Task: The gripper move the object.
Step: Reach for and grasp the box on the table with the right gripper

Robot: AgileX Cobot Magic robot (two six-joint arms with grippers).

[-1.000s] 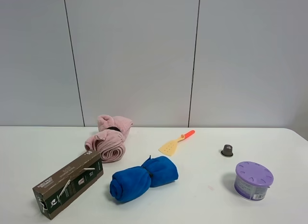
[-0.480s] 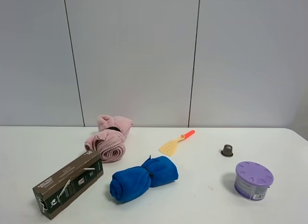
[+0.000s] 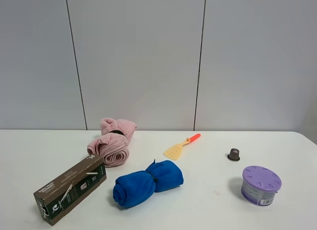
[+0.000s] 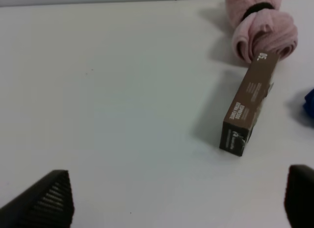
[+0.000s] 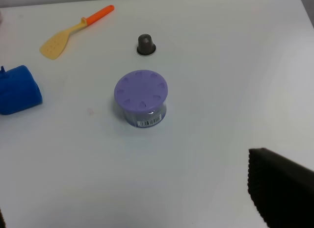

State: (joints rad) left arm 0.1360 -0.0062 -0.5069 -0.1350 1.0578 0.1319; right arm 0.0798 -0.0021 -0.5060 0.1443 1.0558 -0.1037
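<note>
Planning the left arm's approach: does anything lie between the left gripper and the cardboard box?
Nothing does. In the left wrist view, only bare white table separates the open left gripper from the cardboard box.

In the left wrist view the left tool (image 4: 171,203) shows only two dark fingertips (image 4: 46,201), and the blue towel (image 4: 310,103) is a cut-off sliver. The right tool (image 5: 142,203) shows one finger (image 5: 279,189) clearly. The print on the box (image 3: 69,189) is too small to read.
</note>
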